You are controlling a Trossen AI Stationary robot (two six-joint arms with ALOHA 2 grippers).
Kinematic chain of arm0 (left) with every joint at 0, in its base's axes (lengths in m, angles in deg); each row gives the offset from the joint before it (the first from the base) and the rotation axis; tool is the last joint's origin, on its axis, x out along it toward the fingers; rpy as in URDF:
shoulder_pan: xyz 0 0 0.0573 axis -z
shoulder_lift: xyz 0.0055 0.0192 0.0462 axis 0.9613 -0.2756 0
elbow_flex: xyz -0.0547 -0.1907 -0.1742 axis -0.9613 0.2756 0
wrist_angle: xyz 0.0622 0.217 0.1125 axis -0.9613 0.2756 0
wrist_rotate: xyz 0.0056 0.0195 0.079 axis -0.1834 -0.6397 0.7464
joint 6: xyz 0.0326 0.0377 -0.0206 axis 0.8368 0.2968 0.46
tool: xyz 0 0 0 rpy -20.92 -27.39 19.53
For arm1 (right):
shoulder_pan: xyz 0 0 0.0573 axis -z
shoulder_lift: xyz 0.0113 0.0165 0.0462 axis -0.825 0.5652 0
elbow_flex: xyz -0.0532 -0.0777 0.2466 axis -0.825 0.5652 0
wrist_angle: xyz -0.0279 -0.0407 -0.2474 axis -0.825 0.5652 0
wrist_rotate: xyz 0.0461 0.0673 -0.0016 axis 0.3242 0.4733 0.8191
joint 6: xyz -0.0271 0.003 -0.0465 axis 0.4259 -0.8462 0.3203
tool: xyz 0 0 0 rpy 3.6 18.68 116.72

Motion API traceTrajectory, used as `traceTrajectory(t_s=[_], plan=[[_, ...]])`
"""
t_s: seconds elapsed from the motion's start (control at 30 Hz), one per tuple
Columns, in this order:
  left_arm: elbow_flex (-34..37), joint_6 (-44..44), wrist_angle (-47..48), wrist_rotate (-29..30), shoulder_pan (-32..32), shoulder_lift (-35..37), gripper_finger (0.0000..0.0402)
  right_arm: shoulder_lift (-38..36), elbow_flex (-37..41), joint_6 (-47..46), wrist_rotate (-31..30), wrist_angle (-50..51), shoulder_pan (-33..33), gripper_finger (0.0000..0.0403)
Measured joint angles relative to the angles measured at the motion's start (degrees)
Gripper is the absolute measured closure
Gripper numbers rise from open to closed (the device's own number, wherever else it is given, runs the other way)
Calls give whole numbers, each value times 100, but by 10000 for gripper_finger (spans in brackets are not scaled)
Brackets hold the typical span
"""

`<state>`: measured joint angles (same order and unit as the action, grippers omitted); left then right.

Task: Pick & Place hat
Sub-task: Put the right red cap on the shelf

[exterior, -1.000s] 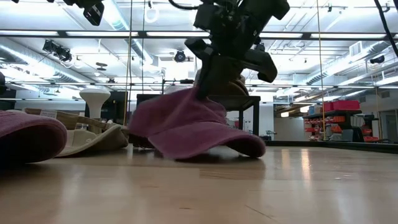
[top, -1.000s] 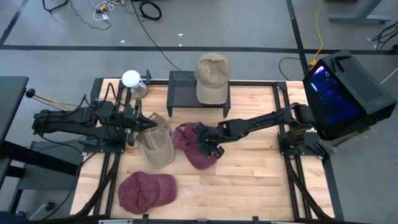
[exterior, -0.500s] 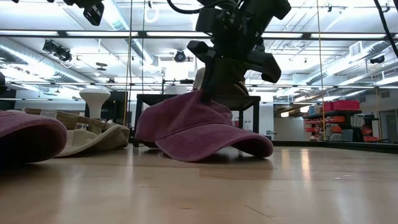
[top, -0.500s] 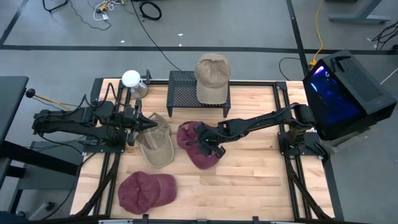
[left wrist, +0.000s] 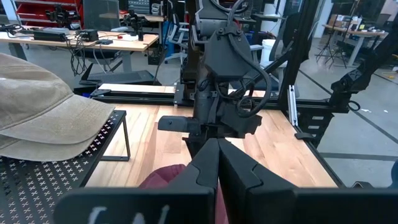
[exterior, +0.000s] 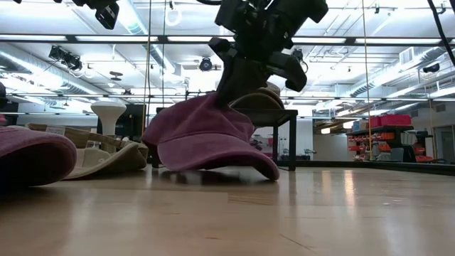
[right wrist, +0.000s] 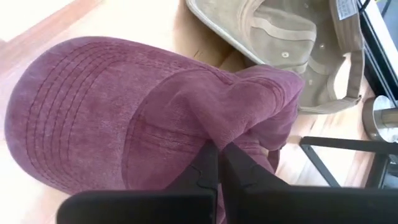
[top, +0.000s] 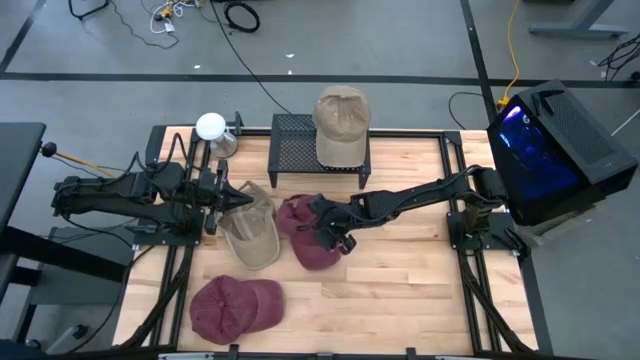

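Shifted left since half a second ago: my right gripper (top: 333,236) is pinched on the maroon hat (top: 305,238), crown bunched and lifted, brim on the table (top: 400,290). Left gripper (top: 222,198), fingers together, sits beside the upturned tan hat (top: 250,235).

A: What is showing around the table?
B: Grey floor (top: 400,40), with black cables (top: 240,15) and a yellow cord (top: 512,40) lying across it.
A: And beyond it?
B: Strip lights (exterior: 64,37) are glowing along the ceiling, red shelving (exterior: 380,121) is standing far right, and workbenches (left wrist: 74,40) are carrying equipment.
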<state>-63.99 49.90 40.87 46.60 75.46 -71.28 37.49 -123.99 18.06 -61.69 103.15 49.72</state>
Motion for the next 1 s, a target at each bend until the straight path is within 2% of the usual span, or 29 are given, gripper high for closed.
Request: traceTrajectory(t_s=[0.17, 0.6, 1.0], plan=[[1, 2, 0, 1, 0, -1, 387, -2, 0, 0, -283, -33, -2, 403], [1, 2, 1, 0, 0, 1, 387, -15, 0, 0, -251, -31, -24, 403], [1, 2, 1, 0, 0, -1, 387, -862, -5, 4, -508, 37, -111, 403]])
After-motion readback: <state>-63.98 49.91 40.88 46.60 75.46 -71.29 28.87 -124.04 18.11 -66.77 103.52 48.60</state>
